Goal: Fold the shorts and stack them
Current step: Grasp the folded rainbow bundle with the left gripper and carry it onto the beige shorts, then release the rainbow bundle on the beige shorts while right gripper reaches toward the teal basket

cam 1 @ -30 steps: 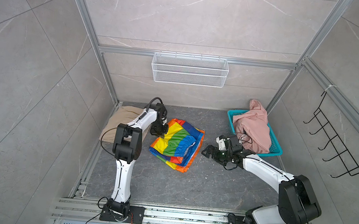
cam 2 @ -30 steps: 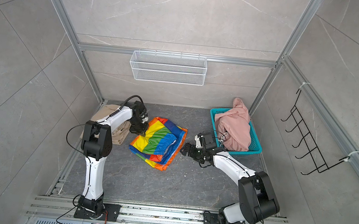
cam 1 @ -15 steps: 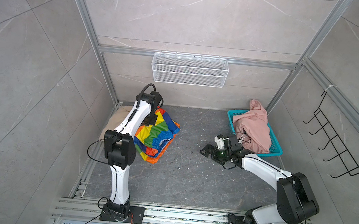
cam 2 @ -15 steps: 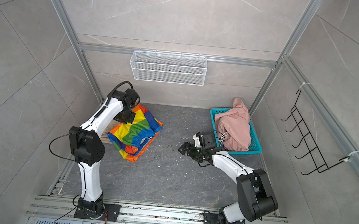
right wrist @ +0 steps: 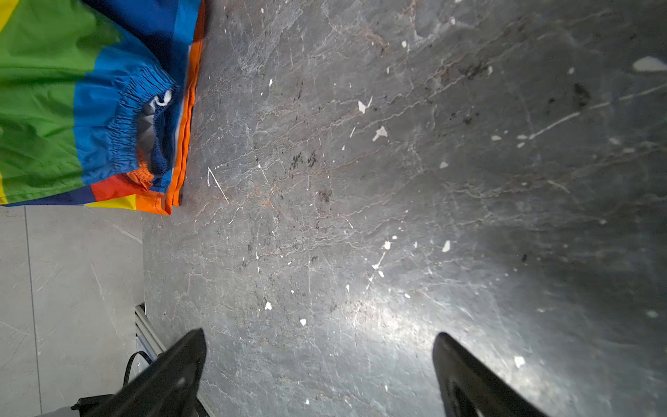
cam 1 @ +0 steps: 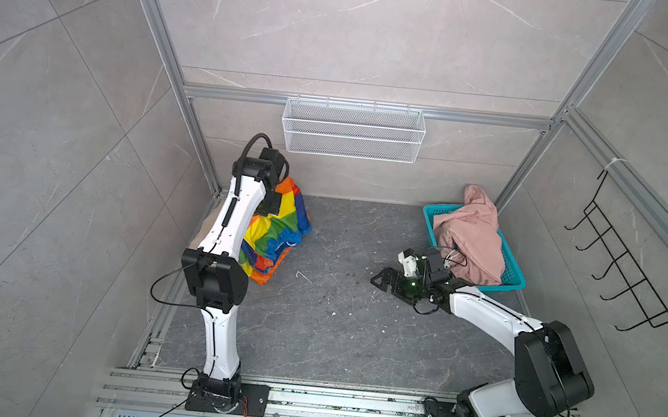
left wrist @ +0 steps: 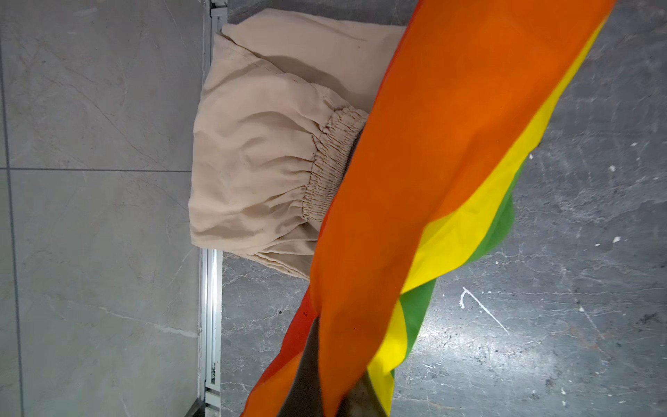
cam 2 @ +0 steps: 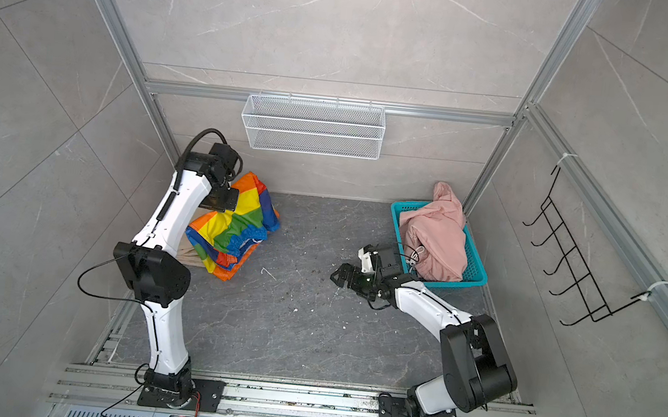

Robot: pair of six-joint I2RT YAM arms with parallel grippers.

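Since a second ago your left gripper (cam 2: 222, 201) has hauled the rainbow shorts (cam 1: 276, 229) leftward and up, so they hang partly over the beige shorts (left wrist: 260, 155) by the wall rail (left wrist: 211, 307), ready for stacking. Its jaws are closed, apparently pinching the cloth, though fabric hides the pinch. The right gripper (right wrist: 319, 335) gapes wide, empty, over bare floor (right wrist: 361, 180). The pink shorts (cam 1: 471, 239) wait in the basket (cam 1: 502, 287); mid-floor is clear.

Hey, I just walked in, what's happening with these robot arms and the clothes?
The left tool is shut on the rainbow shorts, holding one end up while the rest drapes partly over the folded beige shorts by the left wall. The right tool is open and empty, low beside the teal basket, where the pink shorts lie in an unfolded heap.
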